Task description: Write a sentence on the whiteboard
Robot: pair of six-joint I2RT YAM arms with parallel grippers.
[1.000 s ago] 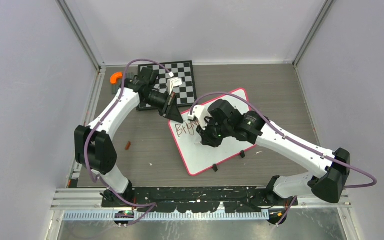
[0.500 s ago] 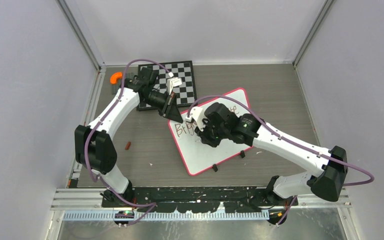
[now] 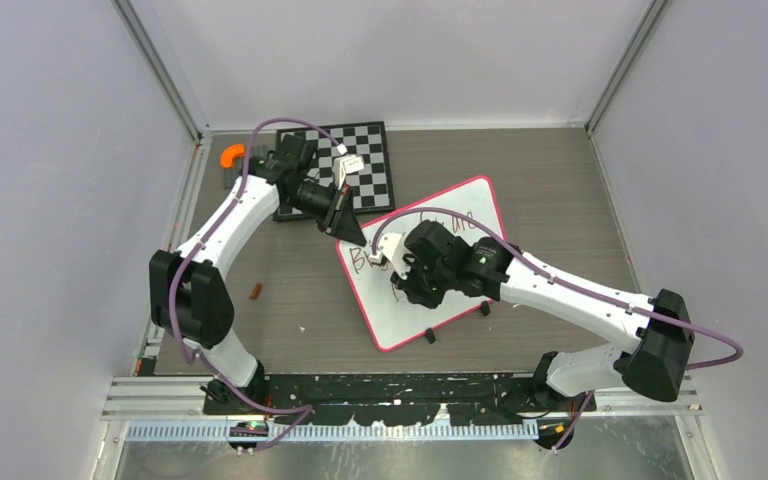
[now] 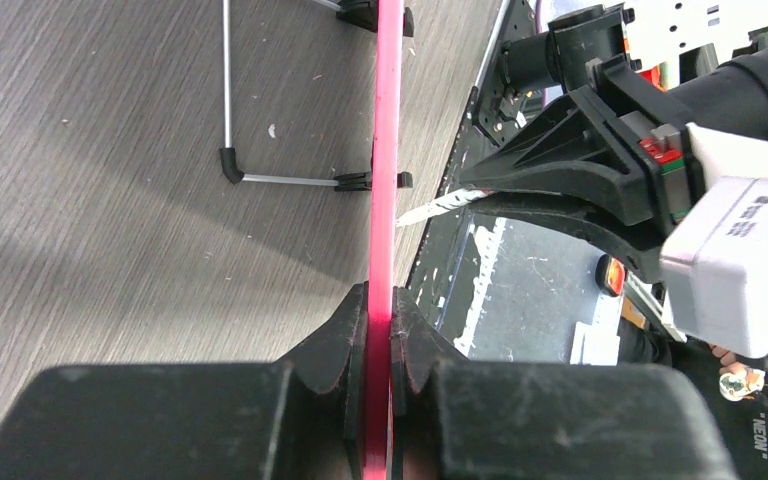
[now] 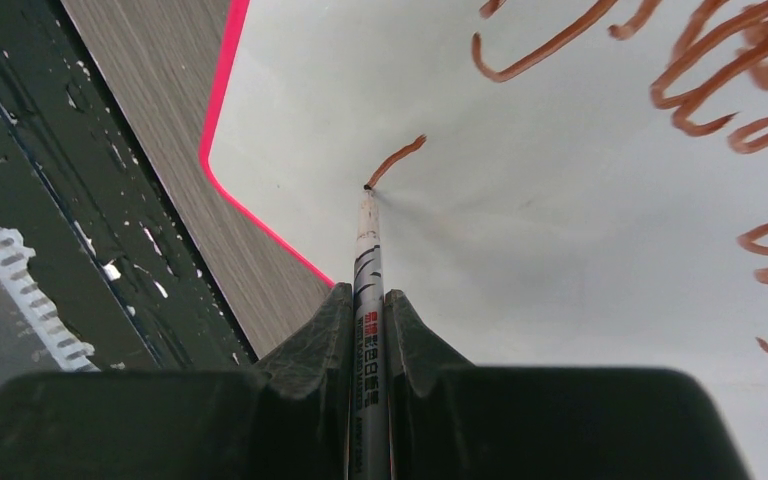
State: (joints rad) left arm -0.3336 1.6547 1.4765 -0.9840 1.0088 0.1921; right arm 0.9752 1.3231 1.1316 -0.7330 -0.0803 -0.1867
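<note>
The whiteboard [image 3: 403, 316] lies tilted on the table, white with a pink-red rim. My left gripper [image 3: 352, 235] is shut on its far-left rim, which shows edge-on in the left wrist view [image 4: 388, 150] between my jaws [image 4: 380, 320]. My right gripper [image 3: 406, 286] is shut on a silver marker [image 5: 368, 250] over the board's left middle. The marker's tip touches the board [image 5: 580, 230] at the end of a short new stroke. The sentence [image 3: 362, 260] is partly hidden by my right arm. Its reddish-brown letters [image 5: 720, 80] show above the tip.
A black-and-white checkered board [image 3: 365, 158] lies behind the left gripper. An orange piece [image 3: 231, 155] sits at the far left. A small brown object [image 3: 255, 291] lies left of the whiteboard. Two black clip feet [image 3: 430, 336] stand at the whiteboard's near edge.
My right gripper has moved with the marker downward, below the first line of writing. The left gripper has kept its hold on the rim.
</note>
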